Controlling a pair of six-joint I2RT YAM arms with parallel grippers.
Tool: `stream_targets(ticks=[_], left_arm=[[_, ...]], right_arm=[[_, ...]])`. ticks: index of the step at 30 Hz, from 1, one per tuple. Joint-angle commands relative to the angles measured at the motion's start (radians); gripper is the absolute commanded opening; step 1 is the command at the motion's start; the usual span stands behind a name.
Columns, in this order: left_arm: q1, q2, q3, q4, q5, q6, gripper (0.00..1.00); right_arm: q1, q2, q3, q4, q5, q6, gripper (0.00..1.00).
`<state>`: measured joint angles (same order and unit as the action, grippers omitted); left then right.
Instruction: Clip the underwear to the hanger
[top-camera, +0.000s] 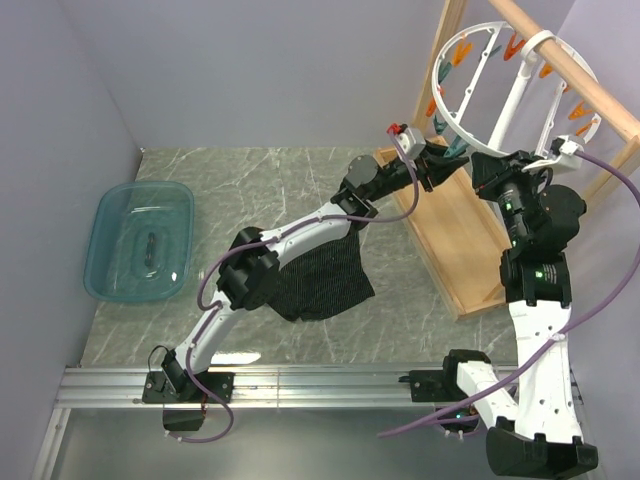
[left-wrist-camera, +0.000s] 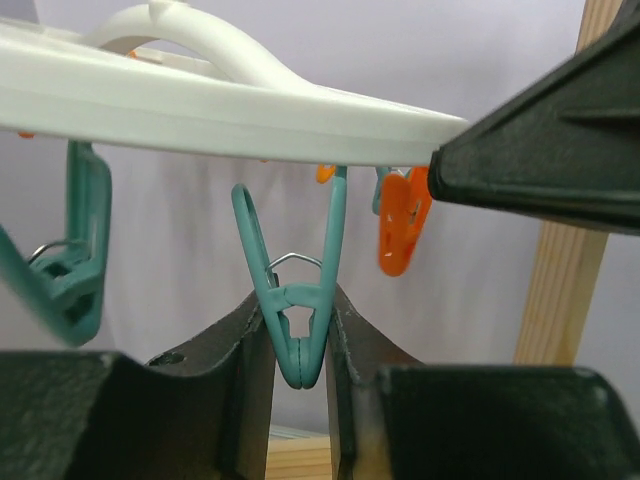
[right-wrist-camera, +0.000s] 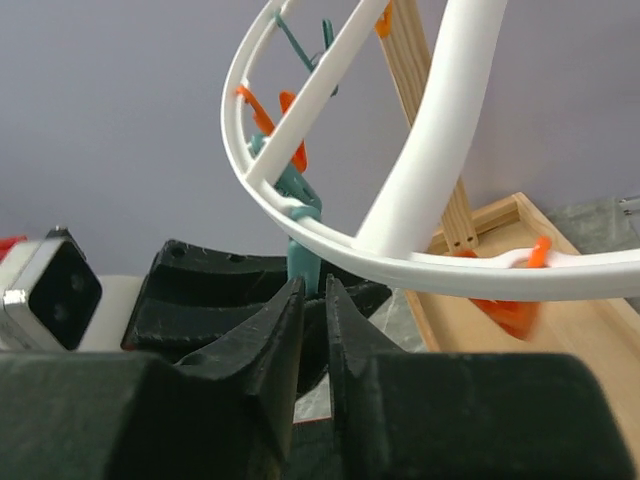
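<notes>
Underwear: soft black fabric boxer-brief garment (top-camera: 330, 280), lying flat on the grey marbled tabletop (top-camera: 250, 180), partly under the left arm. It sits to the right of a translucent blue plastic tub (top-camera: 105, 250) and well apart from the ring. No clip touches it and neither pincer carries it.

Left pincer (left-wrist-camera: 300, 305): raised to the lower edge of the big white round plastic hanger (left-wrist-camera: 230, 110). Its two dark fingers flank the lower body of a hanging teal plastic clothespin (left-wrist-camera: 297, 345). The gap is narrow. The fingers press the pin. The pin's own tips are together.

Hanger hangs from the light wooden frame rack (top-camera: 455, 235), with orange and teal pins dangling round the rim.

Right pincer (right-wrist-camera: 313, 285): just under the ring's rim, fingers a thin slit apart, nothing seen between them. A teal pin stands just beyond its tips.

Judgement: early stage. Both arms are at the clip and the garment is not yet lifted. Left to do: open a pin, bring the fabric's edge up, let the pin bite, release.
</notes>
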<state>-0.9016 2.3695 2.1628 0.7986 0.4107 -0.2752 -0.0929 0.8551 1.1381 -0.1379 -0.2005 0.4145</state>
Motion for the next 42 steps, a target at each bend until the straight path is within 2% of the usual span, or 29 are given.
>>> stream_targets(ticks=[1,6,9,13,19,26,29,35,42], left_arm=[[-0.042,-0.107,-0.034,0.022,-0.026,0.138,0.00],[-0.094,-0.128,-0.067,0.014,-0.090,0.325,0.00],[-0.105,-0.125,-0.067,0.005,-0.115,0.370,0.00],[-0.115,-0.112,-0.054,-0.018,-0.127,0.421,0.00],[-0.128,-0.092,-0.040,-0.032,-0.141,0.478,0.00],[-0.157,-0.087,-0.054,-0.016,-0.135,0.582,0.00],[-0.157,-0.087,-0.058,-0.015,-0.145,0.588,0.00],[-0.151,-0.084,-0.066,0.001,-0.141,0.579,0.00],[-0.152,-0.073,-0.047,-0.006,-0.141,0.580,0.00]], right_arm=[[-0.008,-0.021,0.003,0.017,0.027,0.036,0.23],[-0.010,0.016,0.005,-0.032,0.090,0.142,0.25],[-0.008,0.039,0.009,-0.043,0.143,0.200,0.26],[-0.008,0.065,0.022,-0.034,0.142,0.257,0.29],[-0.008,0.061,0.011,0.017,0.127,0.299,0.44],[-0.010,0.091,0.029,0.004,0.115,0.342,0.42],[-0.011,0.085,0.035,-0.020,0.096,0.317,0.47],[-0.016,0.021,0.049,-0.109,0.113,0.210,0.47],[-0.024,-0.056,0.045,-0.160,0.095,0.178,0.47]])
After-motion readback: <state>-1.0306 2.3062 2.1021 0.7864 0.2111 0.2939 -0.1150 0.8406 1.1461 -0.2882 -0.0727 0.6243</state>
